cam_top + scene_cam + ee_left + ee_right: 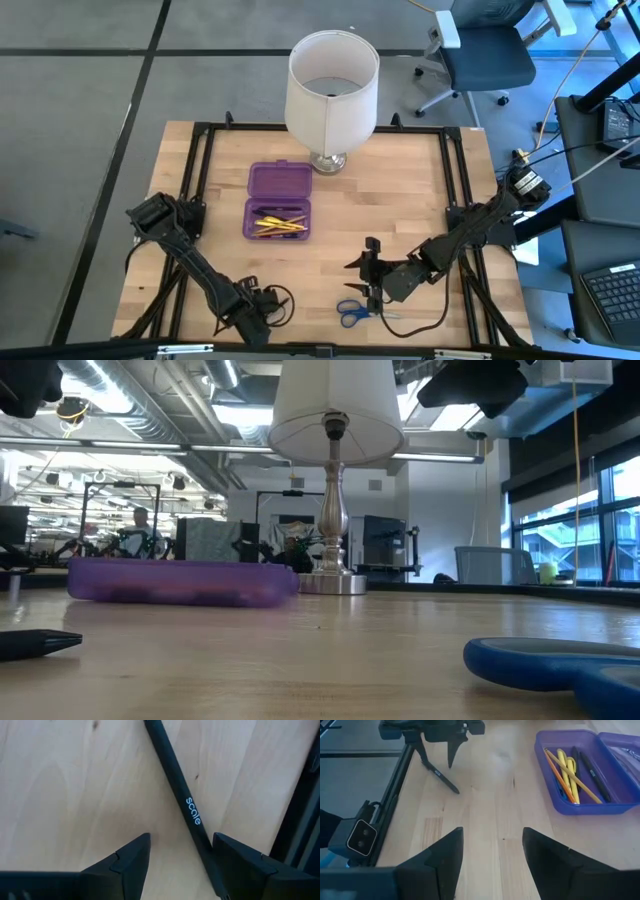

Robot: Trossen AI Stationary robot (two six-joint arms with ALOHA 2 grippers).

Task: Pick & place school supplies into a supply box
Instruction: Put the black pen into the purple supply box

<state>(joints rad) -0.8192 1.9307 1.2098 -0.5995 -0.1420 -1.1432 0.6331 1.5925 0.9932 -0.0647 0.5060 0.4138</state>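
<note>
A black pen (180, 790) printed "scale" lies flat on the wood near the table's front left. My left gripper (180, 865) hangs over it, pointing down, open, a finger on either side of the barrel; the right wrist view shows that gripper (439, 757) above the pen (442, 777). The purple supply box (279, 182) lies open mid-table, with yellow, orange and black pens (575, 770) in its tray. Blue-handled scissors (352, 314) lie flat near the front edge. My right gripper (362, 258) hovers open just beyond the scissors, holding nothing. My left gripper comes at the black pen from above, its fingers slanting across the barrel. One finger's inner edge (220, 855) stands right at the barrel's printed stretch (200, 827). Whether it touches the pen I cannot tell. The pen lies flat on the table.
A white-shaded lamp (330, 90) stands behind the box at the table's far middle. A black frame rail (395, 785) runs along the table's front edge close to the pen. Bare wood (330, 260) lies between the box and the scissors.
</note>
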